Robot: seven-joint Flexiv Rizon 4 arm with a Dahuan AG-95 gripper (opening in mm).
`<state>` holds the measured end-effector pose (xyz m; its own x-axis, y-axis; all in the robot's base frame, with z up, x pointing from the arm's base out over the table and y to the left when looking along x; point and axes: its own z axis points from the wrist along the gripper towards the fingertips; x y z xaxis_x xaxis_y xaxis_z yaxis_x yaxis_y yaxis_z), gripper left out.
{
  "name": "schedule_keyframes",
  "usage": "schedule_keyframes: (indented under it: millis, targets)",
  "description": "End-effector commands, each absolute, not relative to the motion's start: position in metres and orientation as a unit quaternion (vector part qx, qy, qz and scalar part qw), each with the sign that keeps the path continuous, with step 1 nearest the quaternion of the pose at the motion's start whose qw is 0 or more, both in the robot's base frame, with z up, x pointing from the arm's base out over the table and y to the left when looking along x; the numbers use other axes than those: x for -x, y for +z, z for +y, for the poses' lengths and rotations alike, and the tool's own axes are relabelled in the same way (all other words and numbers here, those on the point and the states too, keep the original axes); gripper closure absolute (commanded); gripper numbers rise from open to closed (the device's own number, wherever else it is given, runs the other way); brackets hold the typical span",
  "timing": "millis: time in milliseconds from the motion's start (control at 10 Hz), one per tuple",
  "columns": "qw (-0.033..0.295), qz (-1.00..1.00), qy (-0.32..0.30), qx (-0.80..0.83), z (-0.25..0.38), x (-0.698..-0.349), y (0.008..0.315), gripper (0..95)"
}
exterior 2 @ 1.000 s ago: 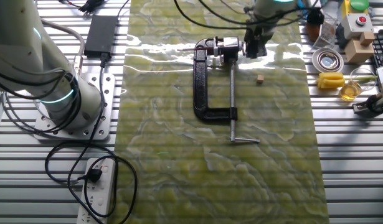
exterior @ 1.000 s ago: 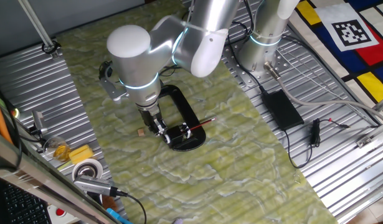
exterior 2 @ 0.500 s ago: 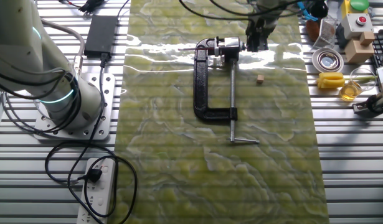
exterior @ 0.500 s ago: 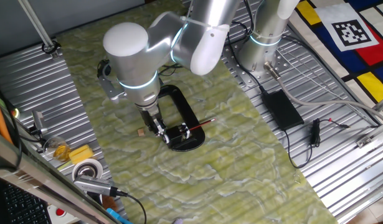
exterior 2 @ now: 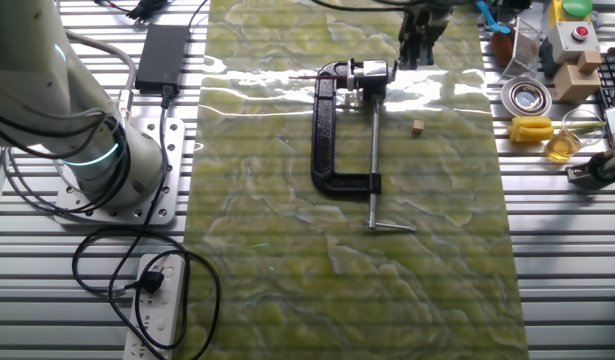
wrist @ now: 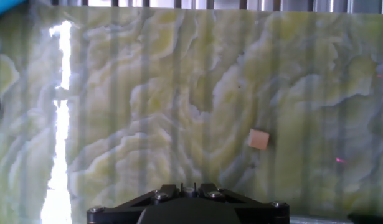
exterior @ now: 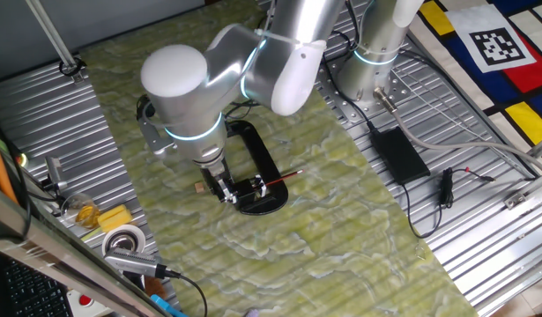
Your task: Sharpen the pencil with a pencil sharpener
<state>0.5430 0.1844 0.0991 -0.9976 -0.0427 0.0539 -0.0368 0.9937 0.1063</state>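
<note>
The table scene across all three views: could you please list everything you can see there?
pencil: one, red, sticking out of the sharpener
pencil sharpener: one, black, on the C-clamp
C-clamp: one, black, silver screw, on mat
small cube: one, tan, on mat
tape roll: one, white, table edge
power brick: one, black, beside mat
claw: one, black, beside the sharpener

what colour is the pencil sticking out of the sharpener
Red, with a whitish end; the pencil shows best in one fixed view, beside the pencil sharpener.
</note>
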Motion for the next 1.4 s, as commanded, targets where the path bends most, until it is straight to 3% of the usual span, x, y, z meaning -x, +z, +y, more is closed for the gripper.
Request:
schedule_keyframes:
  millis: [100, 300, 700, 800, 1400]
  targets:
    - [0.018, -0.998, -0.052, -0.038, 0.184, -0.541, 0.099, 95.0]
    - [0.013, -0.997, -0.056, -0.05, 0.184, -0.541, 0.101, 57.0]
    - [0.012, -0.996, -0.053, -0.069, 0.189, -0.54, 0.118, 57.0]
    - [0.012, -0.997, -0.048, -0.066, 0.194, -0.539, 0.125, 95.0]
    - [0.008, -0.997, -0.035, -0.075, 0.216, -0.524, 0.162, 95.0]
